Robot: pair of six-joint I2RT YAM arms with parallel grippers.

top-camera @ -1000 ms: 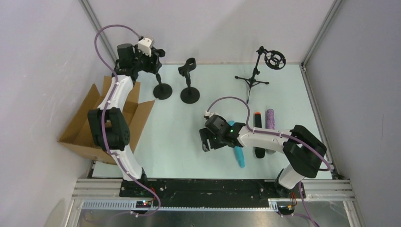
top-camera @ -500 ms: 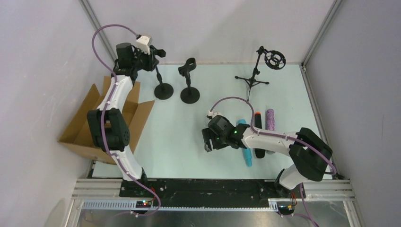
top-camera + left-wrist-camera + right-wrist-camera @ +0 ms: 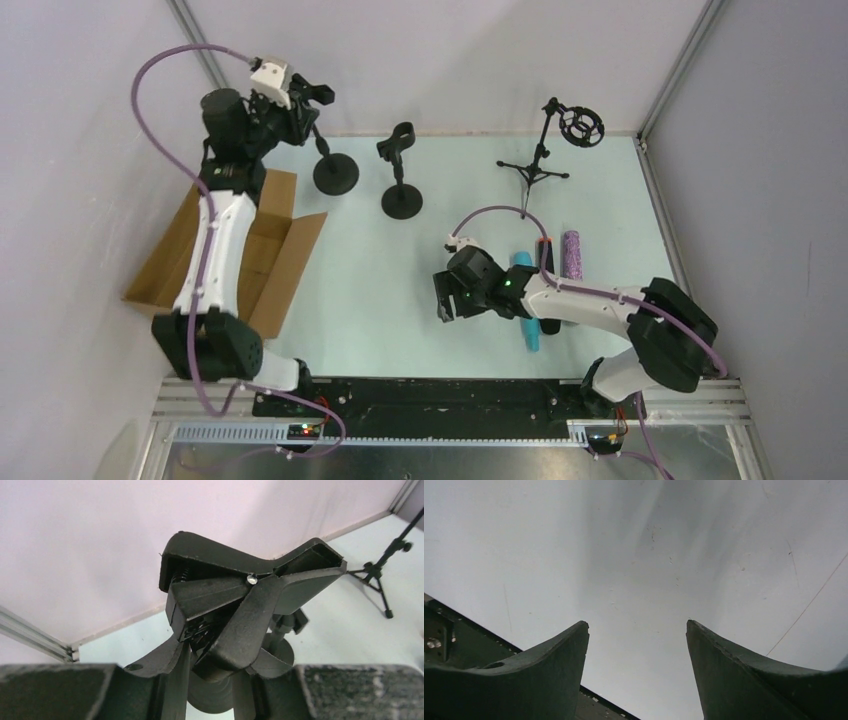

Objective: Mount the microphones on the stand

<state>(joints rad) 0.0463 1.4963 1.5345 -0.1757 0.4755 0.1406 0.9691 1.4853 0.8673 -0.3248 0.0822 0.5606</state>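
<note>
Right jaws (image 3: 443,302) are spread wide with nothing between them, facing bare counter (image 3: 380,290).

The blue mic (image 3: 534,338) lies flat just to their right, long axis running near-to-far, its middle hidden under the right forearm. The black mic (image 3: 549,324) lies parallel, right beside the blue mic on its far-from-jaws side. The purple mic (image 3: 571,253) is one further right, near the blue mic's far end. No mic is on a stand yet.

The right arm is clearly the nearer one. Likely need: sidestep right and close across the blue mic's axis.

Left jaws (image 3: 300,108) are well away to the blue mic's far left, flanking the clip (image 3: 240,605) of the left stand (image 3: 335,175). They pinch it. The middle stand (image 3: 401,170) and tripod (image 3: 538,165) sit beyond the blue mic's far end.
</note>
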